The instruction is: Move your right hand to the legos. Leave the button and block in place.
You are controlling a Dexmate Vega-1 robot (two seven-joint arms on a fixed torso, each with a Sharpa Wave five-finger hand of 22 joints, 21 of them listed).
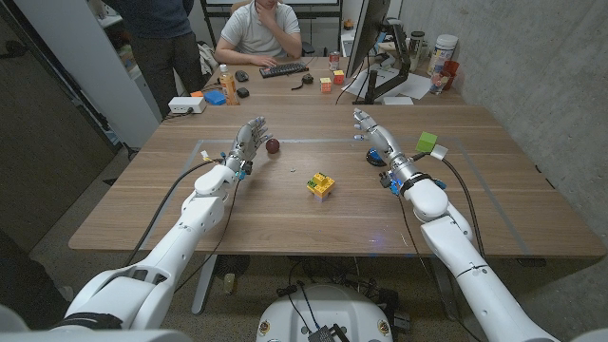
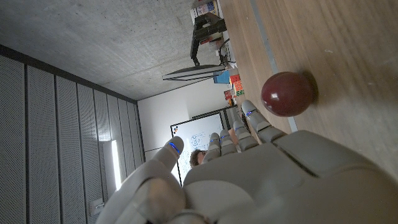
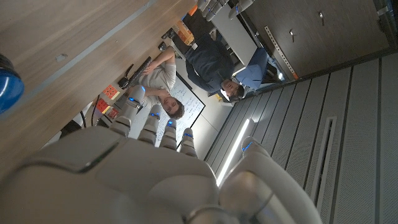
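While right hand (image 1: 372, 132) hovers released, fingers apart, legos (image 1: 321, 184) sit inward, nearer robot; swing there, avoiding blue button (image 1: 375, 158) underneath, green block (image 1: 427, 143) outboard.

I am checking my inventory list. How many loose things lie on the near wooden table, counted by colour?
Dark red: 1, the ball beside the left hand.
Yellow: 1, the legos.
Green: 1, the block.
Blue: 1, the button by the right hand.
Total: 4.
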